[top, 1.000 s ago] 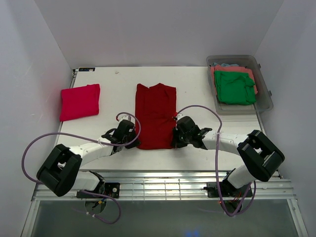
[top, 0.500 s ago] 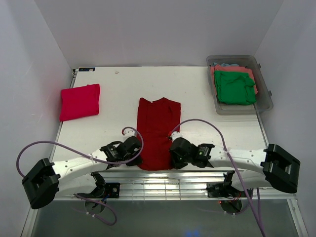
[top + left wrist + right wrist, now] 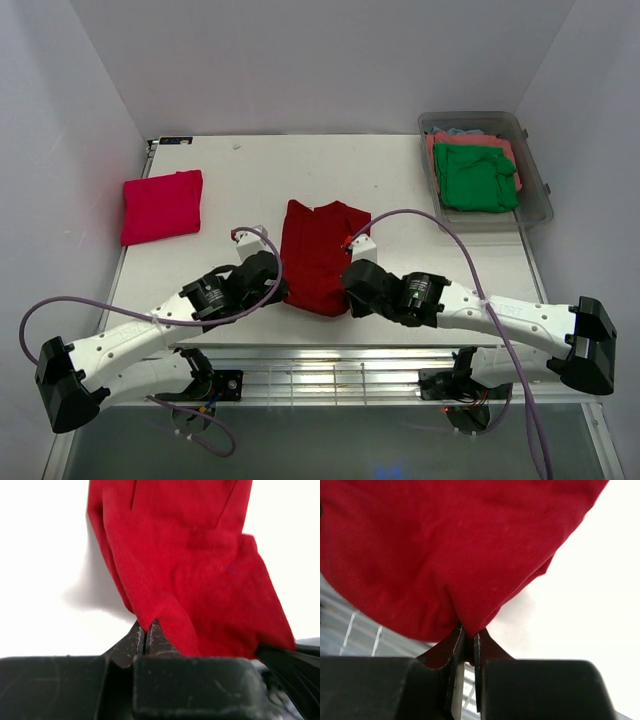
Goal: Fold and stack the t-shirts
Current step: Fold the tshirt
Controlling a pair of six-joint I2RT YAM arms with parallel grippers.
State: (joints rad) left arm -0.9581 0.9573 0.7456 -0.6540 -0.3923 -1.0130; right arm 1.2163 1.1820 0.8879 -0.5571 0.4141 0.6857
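Note:
A dark red t-shirt (image 3: 318, 255) lies in the middle of the table, its near end lifted and curled back. My left gripper (image 3: 278, 292) is shut on the shirt's near left corner, and the cloth (image 3: 190, 575) hangs from its closed jaws (image 3: 147, 630). My right gripper (image 3: 348, 290) is shut on the near right corner; the same cloth (image 3: 445, 550) bunches out of its jaws (image 3: 468, 636). A folded pinkish-red t-shirt (image 3: 161, 205) rests at the left. Green (image 3: 475, 177) and coral (image 3: 470, 141) t-shirts lie folded in the tub.
A clear grey plastic tub (image 3: 534, 200) stands at the back right corner. A metal rail (image 3: 330, 375) runs along the near table edge under both arms. Purple cables (image 3: 440, 235) loop over the table beside the arms.
Both grippers, holding the shirt's near corners, first pulled it toward the near edge, then lifted and carried the corners back away from it, so the shirt now looks shorter.

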